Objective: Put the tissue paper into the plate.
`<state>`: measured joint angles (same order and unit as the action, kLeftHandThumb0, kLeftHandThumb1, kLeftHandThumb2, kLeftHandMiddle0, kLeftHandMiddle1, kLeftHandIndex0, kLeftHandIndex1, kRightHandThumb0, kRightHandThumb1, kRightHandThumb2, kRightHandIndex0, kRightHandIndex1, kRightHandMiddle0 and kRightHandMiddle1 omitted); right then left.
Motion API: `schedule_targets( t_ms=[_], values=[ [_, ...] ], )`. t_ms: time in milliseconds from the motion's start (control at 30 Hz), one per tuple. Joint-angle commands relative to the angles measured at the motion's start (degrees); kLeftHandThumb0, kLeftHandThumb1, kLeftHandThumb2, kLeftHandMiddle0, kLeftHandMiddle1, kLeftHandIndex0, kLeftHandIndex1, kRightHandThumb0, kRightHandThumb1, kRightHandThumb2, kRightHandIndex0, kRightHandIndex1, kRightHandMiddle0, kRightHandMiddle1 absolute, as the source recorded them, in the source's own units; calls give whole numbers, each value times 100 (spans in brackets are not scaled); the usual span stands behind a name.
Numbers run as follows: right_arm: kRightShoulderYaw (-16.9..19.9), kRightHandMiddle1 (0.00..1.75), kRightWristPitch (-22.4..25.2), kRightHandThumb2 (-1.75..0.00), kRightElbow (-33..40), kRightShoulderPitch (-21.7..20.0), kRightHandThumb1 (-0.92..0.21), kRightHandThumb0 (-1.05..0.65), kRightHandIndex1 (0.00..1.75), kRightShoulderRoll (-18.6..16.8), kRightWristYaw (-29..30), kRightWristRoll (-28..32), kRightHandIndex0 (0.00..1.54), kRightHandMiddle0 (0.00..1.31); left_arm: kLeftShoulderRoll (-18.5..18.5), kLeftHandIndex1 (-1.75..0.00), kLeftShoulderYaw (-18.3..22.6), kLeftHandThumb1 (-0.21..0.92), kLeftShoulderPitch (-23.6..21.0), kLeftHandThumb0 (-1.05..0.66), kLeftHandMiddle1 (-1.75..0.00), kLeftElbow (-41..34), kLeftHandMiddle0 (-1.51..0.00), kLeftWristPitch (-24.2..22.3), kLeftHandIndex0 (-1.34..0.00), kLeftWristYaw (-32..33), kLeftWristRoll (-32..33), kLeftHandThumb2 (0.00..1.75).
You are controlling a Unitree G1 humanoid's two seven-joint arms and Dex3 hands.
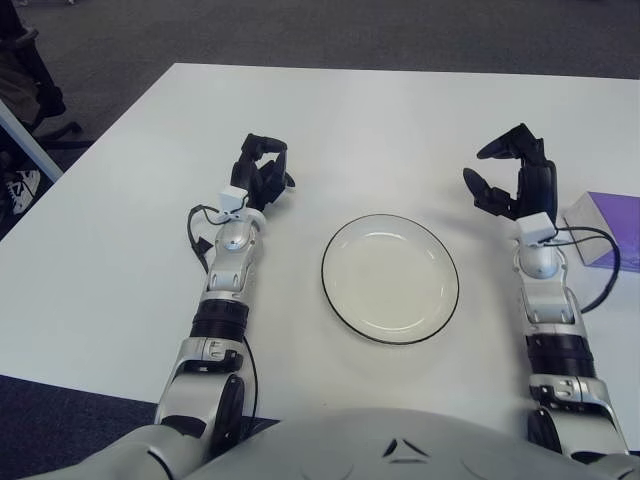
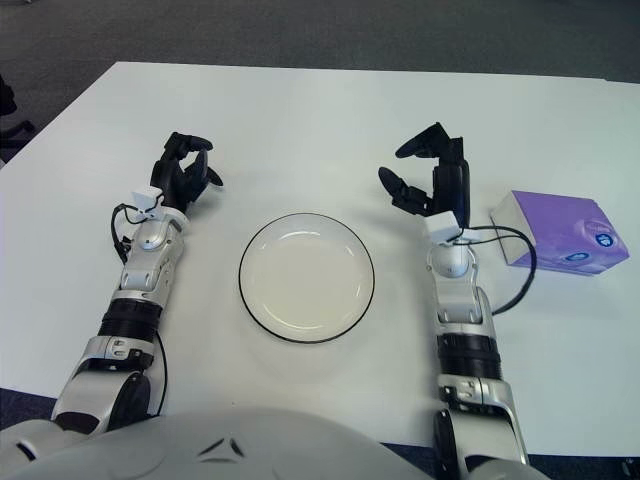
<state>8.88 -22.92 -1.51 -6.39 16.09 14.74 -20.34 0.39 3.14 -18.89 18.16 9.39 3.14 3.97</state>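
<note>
Both forearms silver-grey metal w/ black ribbed wrist collars, black three-finger left hand (image 1: 262,172) and right hand (image 1: 517,182), small white module at ea. wrist, black cables looping beside forearms, grey torso shell w/ two dark triangular marks.

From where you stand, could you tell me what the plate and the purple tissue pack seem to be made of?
The plate looks like glazed ceramic, possibly melamine: cream-white with a thin dark rim and soft glare across its smooth well. The purple tissue pack looks like printed cardboard or a stiff wrapper, with sharp box edges, a white end face and a small blue mark. The open right hand shows left of it; the left hand shows left of the plate.
</note>
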Motion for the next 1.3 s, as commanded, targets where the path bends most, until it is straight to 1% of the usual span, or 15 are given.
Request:
schedule_targets(
  t_ms=[0,133,333,367,467,567,833,900,967,1067,1133,1167,1200,1233,1267],
  values=[
    [103,148,-297,-29,310,1056,-91,-36,175,103,512,-857,66,46,-136,-165,10,89,838,-36,-172,650,-77,44,-32,-14,-37,46],
    [210,147,-566,-27,519,1196,-92,-36,173,462,989,-1572,60,47,-136,-165,16,89,819,-36,-172,681,-77,62,-32,-20,-37,46],
    [414,147,-650,-27,822,1417,-92,-36,167,813,1375,-2105,53,46,-139,-165,49,89,753,-36,-172,799,-76,195,-32,-21,-31,46],
    [519,147,-578,-27,1003,1525,-92,-36,164,862,1337,-2157,53,46,-138,-165,59,89,725,-36,-172,839,-76,235,-32,-24,-25,46],
    [712,135,-414,-24,1343,1734,-92,-12,149,925,1240,-2238,54,44,-134,-164,71,89,669,-36,-172,927,-76,313,-33,-27,-15,46],
    [1001,133,-204,-22,1715,2020,-92,-4,140,971,1074,-2288,56,43,-122,-164,80,89,632,-36,-172,993,-76,371,-33,-31,-13,46],
    [1775,141,-30,-24,2277,2637,-92,-1,132,1264,490,-1920,56,35,-50,-163,33,92,538,-35,-171,1136,-76,395,-33,35,-120,41],
    [1862,143,-17,-25,2324,2691,-92,-1,132,1288,394,-1880,56,34,-50,-163,27,92,515,-35,-171,1174,-76,407,-33,49,-137,40],
    [2076,142,-110,-23,2384,2926,-92,-22,91,1383,233,-1742,60,44,-43,-163,20,92,478,-35,-171,1211,-76,401,-33,53,-158,40],
    [2338,143,-293,-24,2346,3159,-92,-32,65,1546,64,-1595,61,47,-33,-163,19,92,427,-35,-171,1261,-75,398,-33,49,-178,40],
    [2467,144,-336,-25,2340,3254,-92,-34,55,1612,-42,-1567,63,47,-29,-163,18,92,393,-35,-171,1301,-75,403,-33,45,-186,40],
    [2549,117,-281,-20,2366,3326,-92,-40,47,1653,-144,-1600,64,45,-24,-163,15,92,365,-35,-171,1333,-75,408,-33,37,-190,40],
    [2610,103,-243,-19,2385,3374,-92,-44,40,1680,-221,-1624,64,45,-21,-163,13,92,343,-35,-171,1360,-75,413,-33,31,-193,40],
    [2672,81,-190,-17,2410,3425,-92,-49,29,1707,-310,-1656,65,47,-16,-163,10,92,319,-35,-171,1389,-75,421,-33,22,-196,40],
    [2708,71,-161,-18,2426,3448,-92,-52,24,1715,-370,-1673,65,47,-14,-163,8,92,305,-35,-171,1409,-75,428,-33,16,-197,40]
  ],
)
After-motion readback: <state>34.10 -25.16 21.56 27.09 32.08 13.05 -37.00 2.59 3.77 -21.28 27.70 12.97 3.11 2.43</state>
